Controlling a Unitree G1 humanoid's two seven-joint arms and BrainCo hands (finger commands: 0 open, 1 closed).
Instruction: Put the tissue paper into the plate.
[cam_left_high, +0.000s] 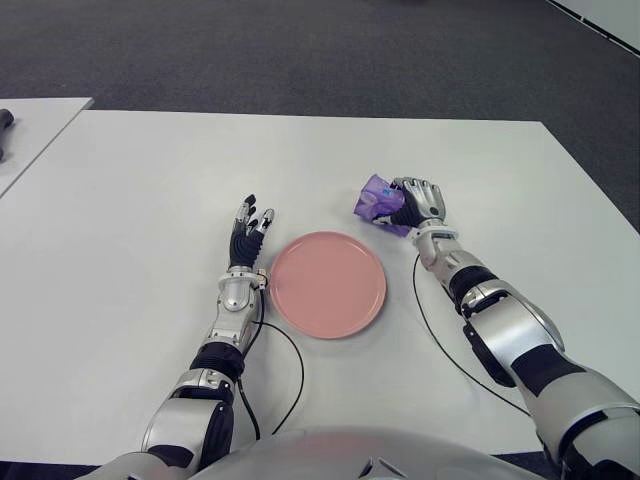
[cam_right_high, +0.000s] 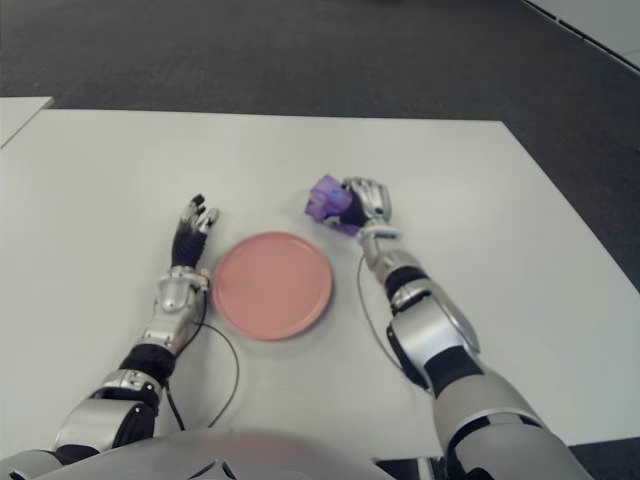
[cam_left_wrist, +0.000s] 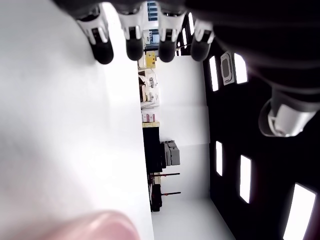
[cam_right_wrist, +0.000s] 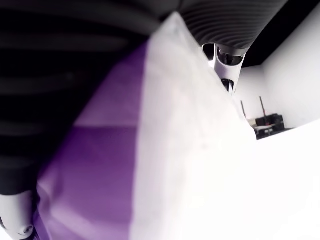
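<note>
The big white worktop (cam_left_high: 130, 200) holds everything. In the middle of it sits the round pink plate (cam_left_high: 328, 284), and nothing is in it yet.

The right hand (cam_left_high: 418, 205) is past the plate, on its far right side. Its fingers (cam_left_high: 428, 189) are wrapped around the tissue pack (cam_left_high: 376, 199), which is purple and soft. In the right wrist view the pack (cam_right_wrist: 150, 150) fills almost the whole picture and is pressed right against the palm, so the hold looks tight. I cannot tell if the pack is up off the worktop or just touching it.

Here is what matters most. The plate lies near the pack, toward the robot and toward its left. So the right hand has only a short way to go: back toward the body and a bit left, until the pack is over the pink middle. Then the fingers can let go. The pack sticks out of the hand on the plate's side, which should help.

The left hand (cam_left_high: 247, 232) is just beside the plate's left edge. Its fingers (cam_left_wrist: 135, 42) are straight and apart, and it holds nothing.
</note>
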